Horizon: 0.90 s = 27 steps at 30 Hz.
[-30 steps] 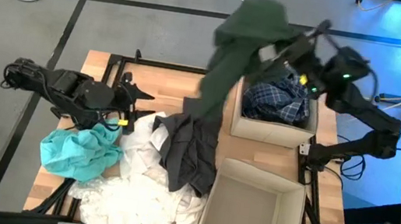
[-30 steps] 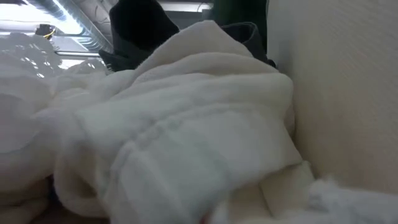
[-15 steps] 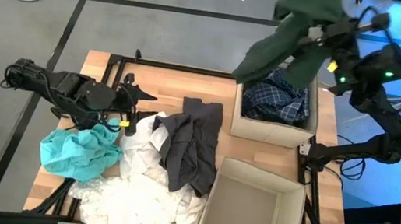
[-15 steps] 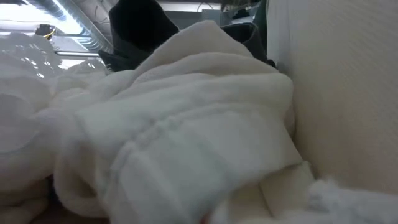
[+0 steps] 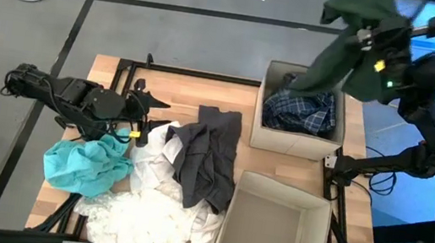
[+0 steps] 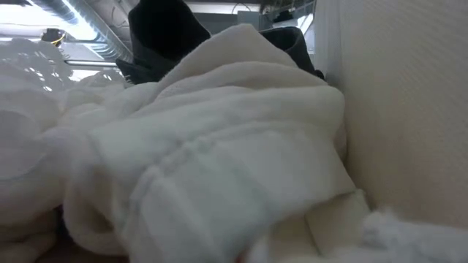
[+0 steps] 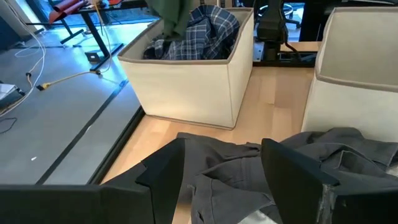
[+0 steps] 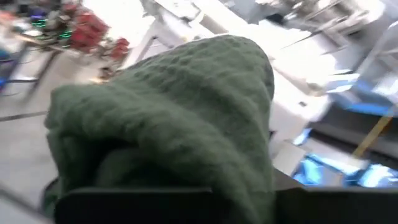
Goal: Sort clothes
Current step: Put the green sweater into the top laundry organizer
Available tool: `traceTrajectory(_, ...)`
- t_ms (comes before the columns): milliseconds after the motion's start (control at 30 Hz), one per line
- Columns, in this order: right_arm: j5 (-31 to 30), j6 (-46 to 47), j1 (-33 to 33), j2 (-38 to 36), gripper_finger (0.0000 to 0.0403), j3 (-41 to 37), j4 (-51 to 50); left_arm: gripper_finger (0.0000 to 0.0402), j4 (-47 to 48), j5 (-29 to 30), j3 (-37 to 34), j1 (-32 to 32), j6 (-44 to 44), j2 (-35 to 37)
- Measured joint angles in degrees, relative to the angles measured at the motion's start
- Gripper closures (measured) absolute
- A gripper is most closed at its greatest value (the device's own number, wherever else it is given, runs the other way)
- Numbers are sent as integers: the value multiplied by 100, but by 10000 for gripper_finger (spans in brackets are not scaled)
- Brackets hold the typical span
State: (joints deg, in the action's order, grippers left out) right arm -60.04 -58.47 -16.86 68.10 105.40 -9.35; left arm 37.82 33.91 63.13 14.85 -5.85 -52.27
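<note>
My right gripper [image 5: 376, 40] is high over the table's far right corner, shut on a dark green garment [image 5: 343, 45] that fills the right wrist view [image 8: 174, 112]. Its lower end hangs over the far box [image 5: 295, 143], where a blue-and-white plaid garment [image 5: 302, 112] lies. My left gripper [image 5: 150, 112] waits open at the table's left, fingers apart above a dark grey garment [image 7: 249, 168]. That grey garment [image 5: 208, 158] lies on a white pile [image 5: 149, 210]. A teal garment [image 5: 84, 162] lies at the near left. My right gripper holds a bunched part of the dark green garment [image 8: 186, 155]. The cloth drapes over the fingers and hides the place of contact. The garment is lifted off the table and hangs slack, its lower end [image 7: 169, 18] down at the far box's opening.
An empty cardboard box [image 5: 267, 222] stands at the near right, beside the far box. White cloth [image 6: 205, 168] fills the low view next to a box wall [image 6: 409, 109]. Bare wood [image 5: 196, 93] shows at the far middle of the table.
My right gripper has risen and gone toward the table's far right corner, turning as it went, with the dark green garment. The garment's lower end has left the dark grey garment at mid-table and now hangs over the far box.
</note>
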Motion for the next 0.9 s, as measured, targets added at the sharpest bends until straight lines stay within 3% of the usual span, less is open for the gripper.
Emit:
traceTrajectory(167, 664, 2281, -7, 96, 387, -19, -2162, 199, 0, 2, 0, 0, 28, 0)
traceTrajectory(267, 1115, 3169, -4, 227, 387, -19, -2900, 199, 2, 4, 0, 0, 28, 0)
traceTrajectory(400, 1157, 3812, -23, 424, 387, -17, -3744, 199, 28, 4, 0, 0, 25, 0)
traceTrajectory(600, 1254, 4773, -558, 418, 387, -57, -4847, 199, 62, 4, 0, 0, 23, 0)
traceTrajectory(900, 2453, 5484, -1536, 28, 387, -1602, -4992, 199, 61, 5, 0, 0, 46, 0)
